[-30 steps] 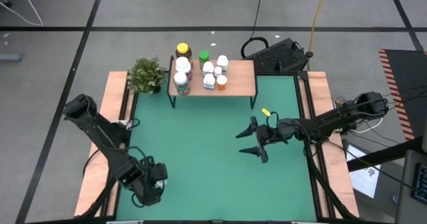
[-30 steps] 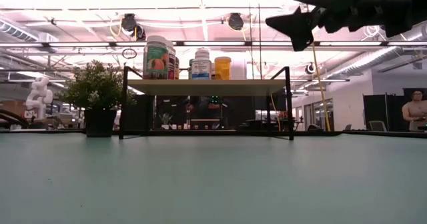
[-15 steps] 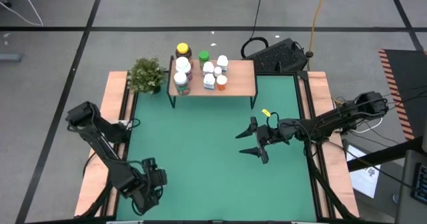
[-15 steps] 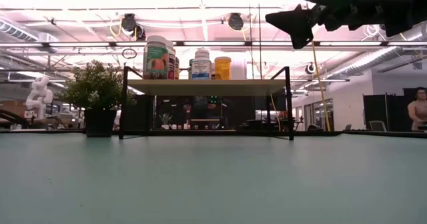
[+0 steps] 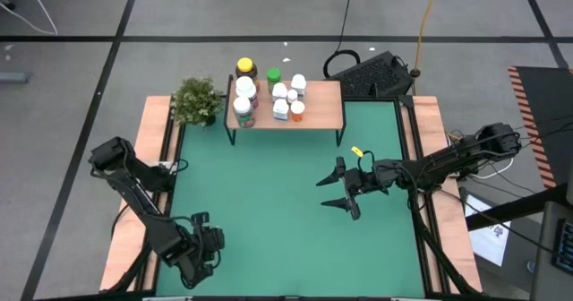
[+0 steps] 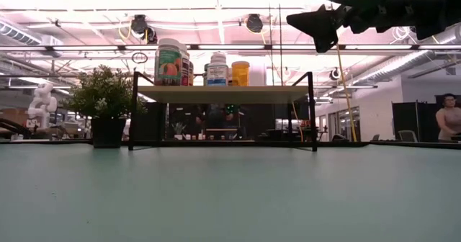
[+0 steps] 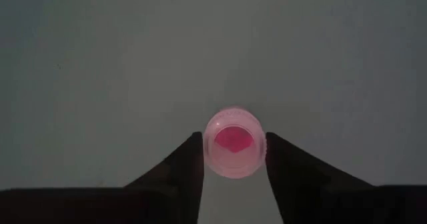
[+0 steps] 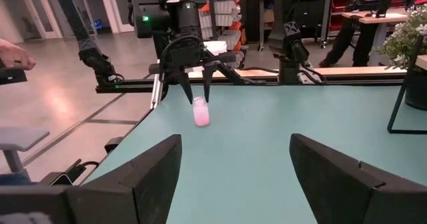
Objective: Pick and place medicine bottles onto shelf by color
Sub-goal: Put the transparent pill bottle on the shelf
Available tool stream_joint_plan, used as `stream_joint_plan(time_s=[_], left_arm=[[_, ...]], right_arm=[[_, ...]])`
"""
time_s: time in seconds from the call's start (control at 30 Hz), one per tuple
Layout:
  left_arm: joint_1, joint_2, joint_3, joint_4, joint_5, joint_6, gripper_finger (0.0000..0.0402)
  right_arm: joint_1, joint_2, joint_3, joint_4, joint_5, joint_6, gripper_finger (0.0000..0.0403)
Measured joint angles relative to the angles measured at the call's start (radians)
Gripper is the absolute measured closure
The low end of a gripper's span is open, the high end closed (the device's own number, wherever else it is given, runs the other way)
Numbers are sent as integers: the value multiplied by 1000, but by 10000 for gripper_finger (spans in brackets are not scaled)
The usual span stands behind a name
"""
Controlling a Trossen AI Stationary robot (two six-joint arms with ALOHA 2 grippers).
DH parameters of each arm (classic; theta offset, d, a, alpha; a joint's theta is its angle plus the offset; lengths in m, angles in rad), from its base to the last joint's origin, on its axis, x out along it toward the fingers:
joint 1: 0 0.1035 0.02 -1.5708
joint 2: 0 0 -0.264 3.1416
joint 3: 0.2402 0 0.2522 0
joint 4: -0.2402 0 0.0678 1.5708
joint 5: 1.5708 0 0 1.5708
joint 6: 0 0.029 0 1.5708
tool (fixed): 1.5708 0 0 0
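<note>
A small pink-tinted bottle (image 8: 201,113) stands upright on its base on the green table near the near-left corner. My left gripper (image 8: 198,97) points down over it, open, with one finger on each side of the bottle's cap (image 7: 233,151). I cannot tell whether the fingers touch it. In the high view the left gripper (image 5: 199,247) hides the bottle. My right gripper (image 5: 336,192) is open and empty, held above the table's right half. Several medicine bottles (image 5: 269,95) stand on the left part of the wooden shelf (image 5: 318,113) at the far edge.
A potted plant (image 5: 197,99) stands left of the shelf. A small yellow object (image 5: 357,150) sits on my right gripper's cable in front of the shelf's right end. The shelf's right end is bare. A person (image 6: 450,119) shows in the room behind.
My left arm has come down a little, then kept still over the bottle.
</note>
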State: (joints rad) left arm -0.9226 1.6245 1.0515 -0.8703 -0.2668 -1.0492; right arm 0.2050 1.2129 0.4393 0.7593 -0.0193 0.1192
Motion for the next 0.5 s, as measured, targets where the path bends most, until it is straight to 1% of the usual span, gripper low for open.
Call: stream_joint_plan(time_s=[0.07, 0.17, 0.4, 0.5], left_arm=[[0, -1, 0, 0, -3, 0, 270], [1, -1, 0, 9, -6, -3, 268], [8, -1, 0, 53, -4, 1, 200], [6, 0, 0, 61, -4, 19, 183]], right_arm=[[0, 0, 0, 0, 0, 0, 129], [0, 0, 0, 0, 0, 0, 129], [0, 0, 0, 0, 0, 0, 129], [0, 0, 0, 0, 0, 0, 129]])
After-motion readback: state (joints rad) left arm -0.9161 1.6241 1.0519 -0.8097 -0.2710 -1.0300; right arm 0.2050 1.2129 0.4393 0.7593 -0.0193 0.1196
